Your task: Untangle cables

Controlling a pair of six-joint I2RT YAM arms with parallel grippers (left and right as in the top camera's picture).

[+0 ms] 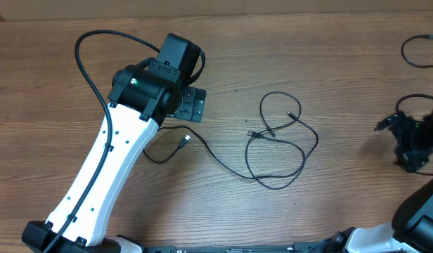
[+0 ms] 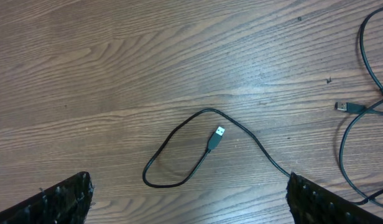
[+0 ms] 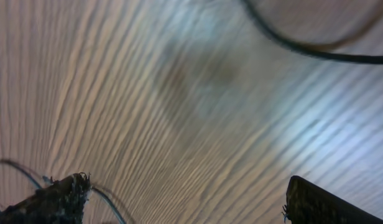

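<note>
Nearest the base, the white left arm (image 1: 104,176) slants up across the counter (image 1: 329,211) and hides part of the wood behind it. Just right of it lies a small cable loop (image 1: 154,153) ending in a silver plug (image 1: 186,139). In the left wrist view this plug (image 2: 217,134) sits on bare counter between the widely spread fingers (image 2: 61,199) of the left gripper (image 1: 191,105), which touch nothing.

From the loop the cable runs right into a tangle (image 1: 283,140) of crossing strands mid-counter, with two more plugs (image 1: 252,133) among them.

At the right edge the right gripper (image 1: 412,144) hangs over the counter, its fingers (image 3: 316,202) spread. The blurred wrist view shows thin strands (image 3: 17,167) beside one finger, but contact cannot be told. A further cable (image 1: 417,60) curls at the far right corner, well apart from the tangle.
</note>
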